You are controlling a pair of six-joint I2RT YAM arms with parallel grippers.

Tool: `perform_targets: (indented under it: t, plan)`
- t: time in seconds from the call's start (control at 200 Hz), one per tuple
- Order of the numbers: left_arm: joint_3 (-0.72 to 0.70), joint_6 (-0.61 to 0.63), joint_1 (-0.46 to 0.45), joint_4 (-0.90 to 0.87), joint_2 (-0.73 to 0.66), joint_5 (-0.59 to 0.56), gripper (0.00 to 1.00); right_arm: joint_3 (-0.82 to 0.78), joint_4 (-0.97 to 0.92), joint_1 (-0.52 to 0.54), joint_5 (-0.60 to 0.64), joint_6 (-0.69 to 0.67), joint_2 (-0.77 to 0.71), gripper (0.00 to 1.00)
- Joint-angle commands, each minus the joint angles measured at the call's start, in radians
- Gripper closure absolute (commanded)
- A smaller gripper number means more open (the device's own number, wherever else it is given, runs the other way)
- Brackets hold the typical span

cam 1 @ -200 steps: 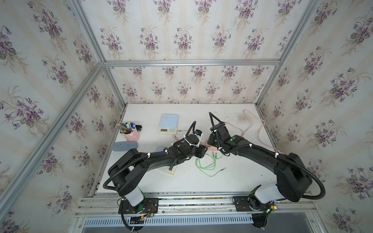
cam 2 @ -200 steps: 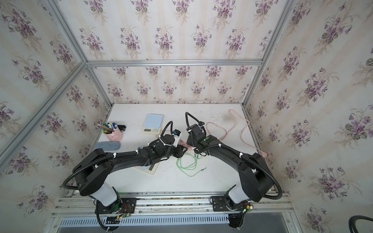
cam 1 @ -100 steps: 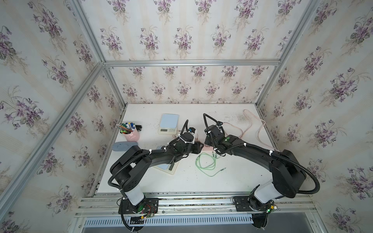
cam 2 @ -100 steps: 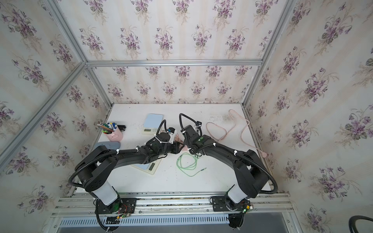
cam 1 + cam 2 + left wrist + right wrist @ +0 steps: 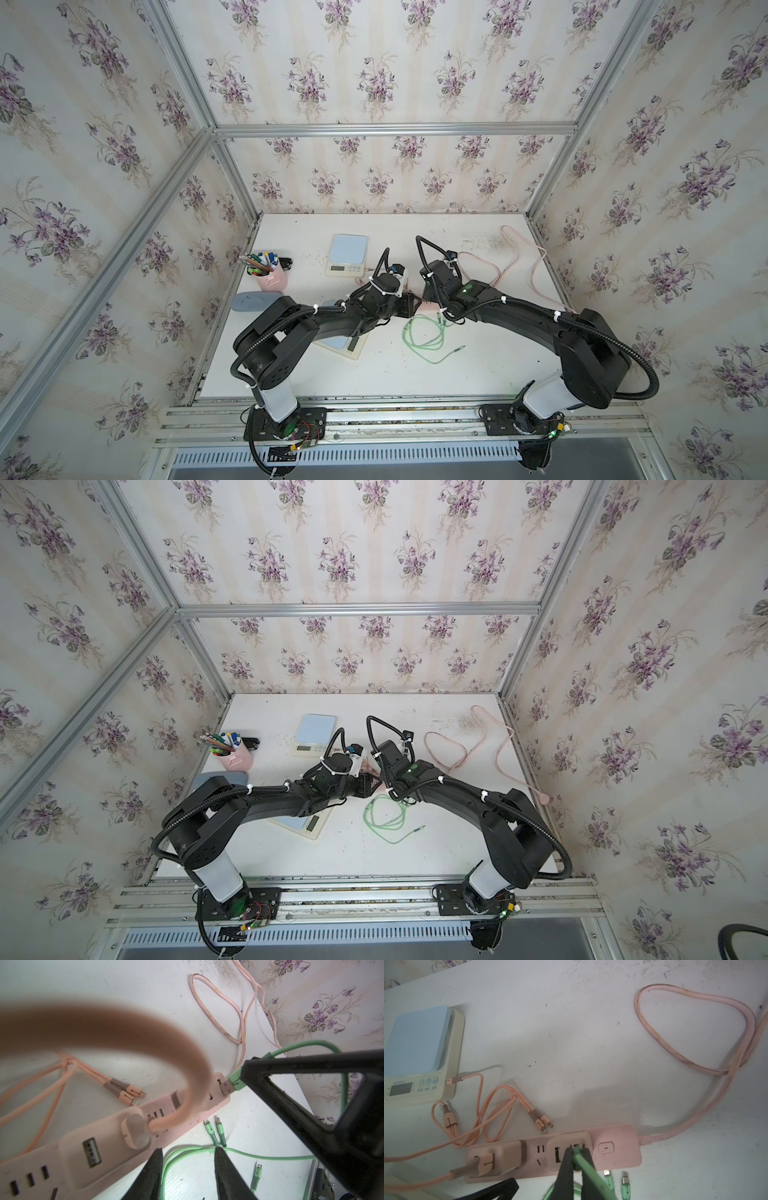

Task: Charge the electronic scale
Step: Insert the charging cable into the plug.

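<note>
A pink pen cup (image 5: 272,280) holds coloured pens (image 5: 259,262). A black clip (image 5: 285,262), perhaps, lies just beside it. A grey-blue oval pouch (image 5: 253,301) lies near it.

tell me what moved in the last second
The right gripper, shut on the green usb plug, tilted toward the left arm's side, holding it at a usb port on the pink power strip. The open left gripper ends roughly where it began. The far scale, near scale and pen cup stayed put.

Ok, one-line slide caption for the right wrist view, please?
Right gripper pinches the green cable's USB plug at the pink power strip, while a peach cable sits plugged into the electronic scale.
</note>
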Motion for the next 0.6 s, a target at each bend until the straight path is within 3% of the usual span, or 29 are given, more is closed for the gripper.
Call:
perform_targets:
  t: [0.0, 0.594]
  plan:
    - [0.005, -0.016, 0.001, 0.047, 0.005, 0.008, 0.57, 0.001, 0.025, 0.000, 0.028, -0.021, 0.015, 1.00]
    - [-0.005, -0.054, 0.003, 0.089, 0.041, 0.042, 0.58, -0.181, 0.125, 0.051, -0.045, -0.060, -0.029, 1.00]
